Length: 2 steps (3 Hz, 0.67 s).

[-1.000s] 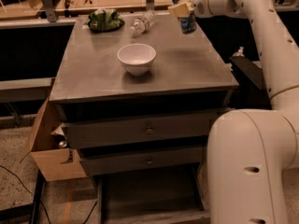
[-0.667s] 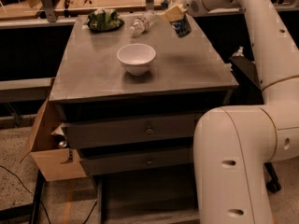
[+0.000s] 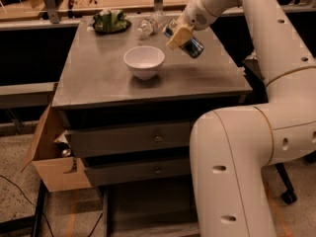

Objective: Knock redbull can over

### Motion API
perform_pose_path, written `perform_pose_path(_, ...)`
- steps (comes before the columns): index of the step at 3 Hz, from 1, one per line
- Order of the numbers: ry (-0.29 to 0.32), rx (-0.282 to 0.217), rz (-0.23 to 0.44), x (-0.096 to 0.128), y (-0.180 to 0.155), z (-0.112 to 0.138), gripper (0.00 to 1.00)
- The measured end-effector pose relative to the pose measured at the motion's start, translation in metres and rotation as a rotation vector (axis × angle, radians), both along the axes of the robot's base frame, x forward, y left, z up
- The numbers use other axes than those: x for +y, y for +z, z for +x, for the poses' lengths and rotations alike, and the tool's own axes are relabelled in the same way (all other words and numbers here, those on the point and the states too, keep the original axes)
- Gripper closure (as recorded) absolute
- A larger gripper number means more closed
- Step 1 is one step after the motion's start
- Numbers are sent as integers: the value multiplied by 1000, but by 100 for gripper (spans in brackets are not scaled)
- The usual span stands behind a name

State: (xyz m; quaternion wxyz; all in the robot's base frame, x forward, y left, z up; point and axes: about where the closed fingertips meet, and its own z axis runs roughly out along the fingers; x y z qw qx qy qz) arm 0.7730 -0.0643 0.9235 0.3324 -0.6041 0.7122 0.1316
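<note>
gripper (image 3: 178, 35) is right up against the redbull can (image 3: 193, 47) over the worktop's (image 3: 98, 78) far right, can slanting down-right away from the bowl (image 3: 144, 60), it's clamped

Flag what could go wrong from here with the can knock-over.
1. The redbull can is steeply tilted at the gripper, near the right side of the table. Once down, it may roll off that edge.
2. The white bowl sits just left of the gripper, so a leftward sweep could strike it.
3. The clear water bottle lies close behind the gripper, where a backward motion might push it.
</note>
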Motion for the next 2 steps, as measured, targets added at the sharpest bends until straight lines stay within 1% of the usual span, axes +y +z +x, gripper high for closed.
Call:
perform_pose_path(1, 40, 66, -119, -11, -23, -15, 100)
perform_pose_path(2, 34, 87, -180, -22, -34, -16, 100)
